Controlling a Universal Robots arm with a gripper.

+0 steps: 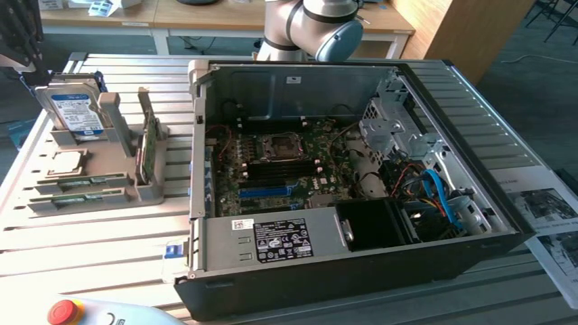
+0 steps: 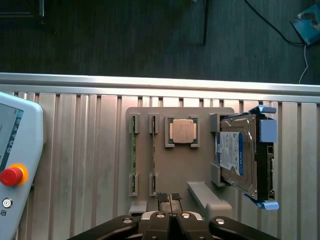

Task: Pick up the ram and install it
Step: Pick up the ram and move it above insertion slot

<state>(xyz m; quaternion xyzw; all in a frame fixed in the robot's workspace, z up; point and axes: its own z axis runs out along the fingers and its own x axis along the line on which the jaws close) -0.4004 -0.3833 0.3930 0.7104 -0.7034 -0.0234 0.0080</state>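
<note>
Hovers over grey holder with pincer clenched, empty. Finds ram and twin stick seated on edge in holder slots, on tabletop at exterior view's left of open computer case. Judges nothing done: grasp, lift, install all left

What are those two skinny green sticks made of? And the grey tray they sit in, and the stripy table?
The ram sticks look like green circuit board with a dull finish and small parts on the face. The tray seems to be matte grey plastic, since it shows no shine. The table looks like brushed aluminium: pale, ribbed, with soft glints.
</note>
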